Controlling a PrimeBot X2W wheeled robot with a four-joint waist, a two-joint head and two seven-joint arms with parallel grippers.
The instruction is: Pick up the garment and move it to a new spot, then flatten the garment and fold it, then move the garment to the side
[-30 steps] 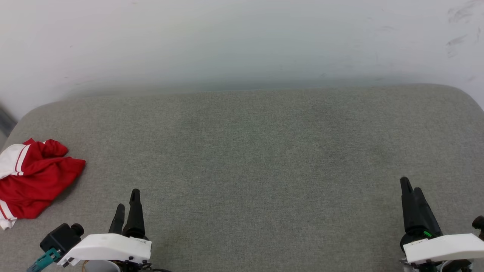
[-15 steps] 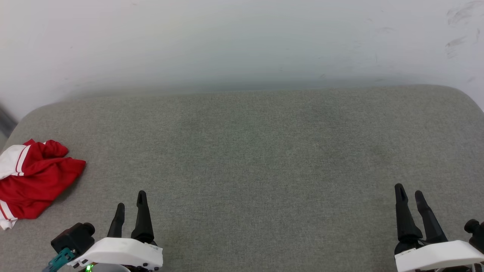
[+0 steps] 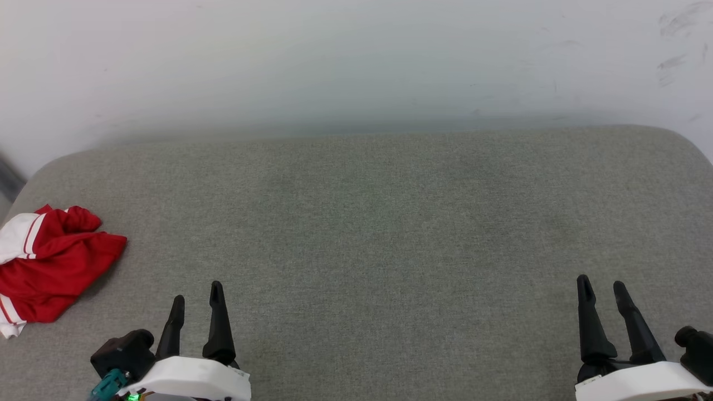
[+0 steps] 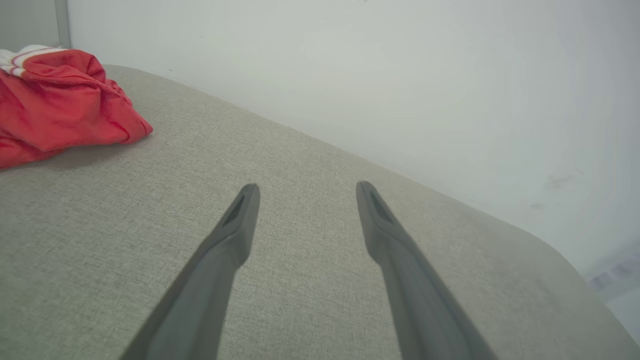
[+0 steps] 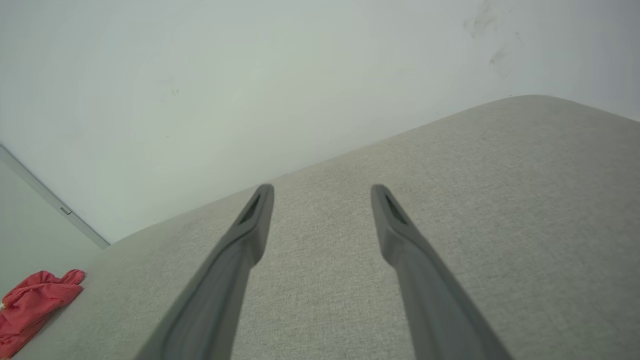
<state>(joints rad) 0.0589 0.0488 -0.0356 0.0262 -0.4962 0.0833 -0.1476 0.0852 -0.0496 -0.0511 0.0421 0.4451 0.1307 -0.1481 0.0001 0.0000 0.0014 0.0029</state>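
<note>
On grey cushion, far left: garment crumpled | white wall behind

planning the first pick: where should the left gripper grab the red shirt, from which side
Probably the bunched red ridge at the right edge of the garment, nearest the left gripper, coming from above on that side: the cloth humps up there.

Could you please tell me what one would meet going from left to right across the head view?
red T-shirt → left hand → right hand
</note>
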